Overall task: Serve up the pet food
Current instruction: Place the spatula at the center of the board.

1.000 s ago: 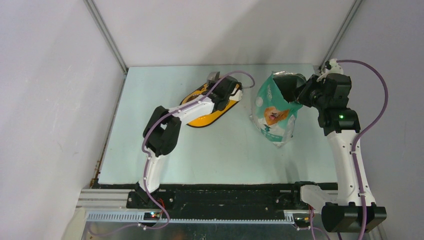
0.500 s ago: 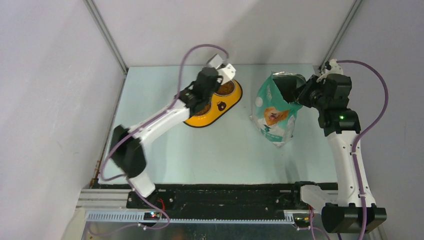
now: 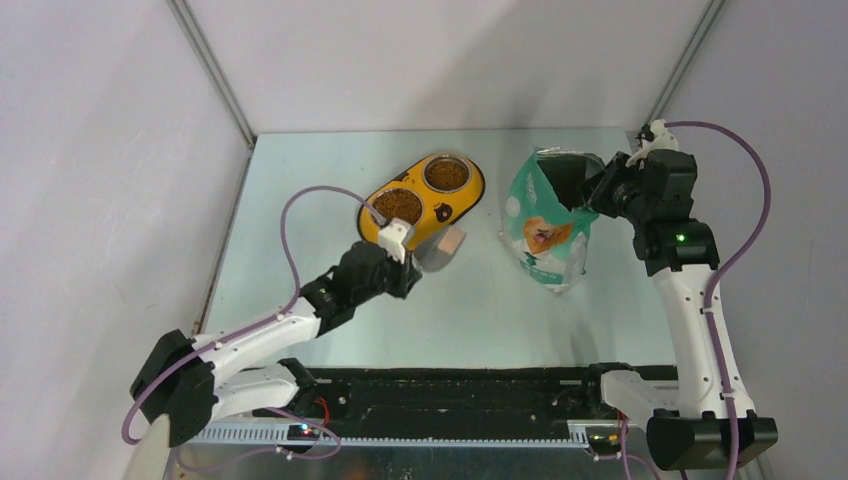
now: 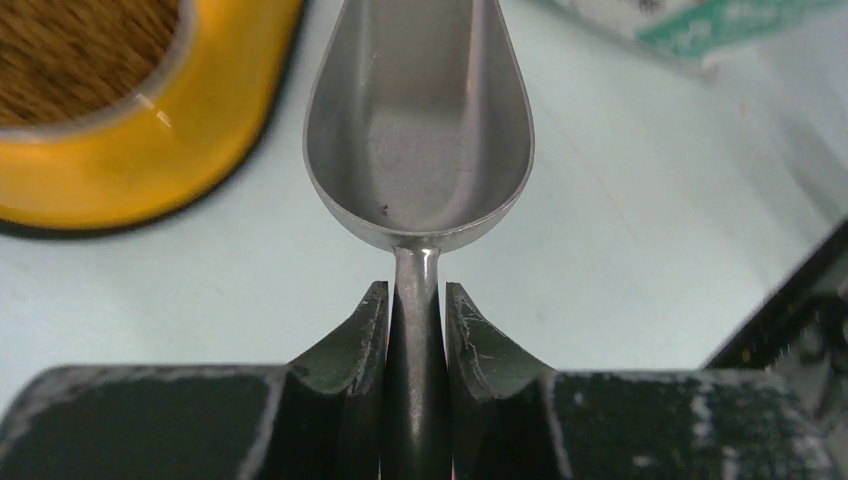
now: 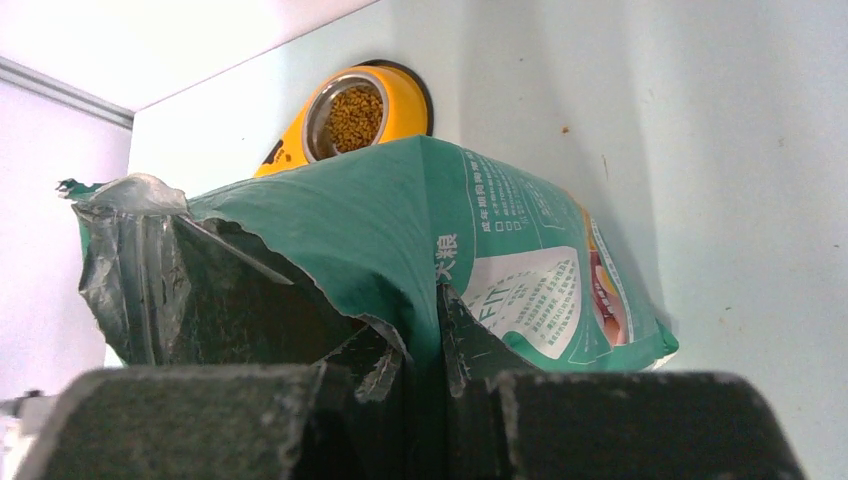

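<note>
The pet food lies in both cups of a yellow feeder toward the far middle of the table, a brown granular fill in each metal cup. The left gripper is closed tight on the thin handle of a grey metal scoop, one finger pressing each side of it. The scoop's bowl is empty and sits just off the near right edge of the feeder, above the bare tabletop. To the right of the feeder, a teal-and-white bag stands on the table with its torn top open upward. The right gripper is pinched on the bag's torn rim at the far right, with the edge of the bag caught between its fingers and the dark mouth held open.
</note>
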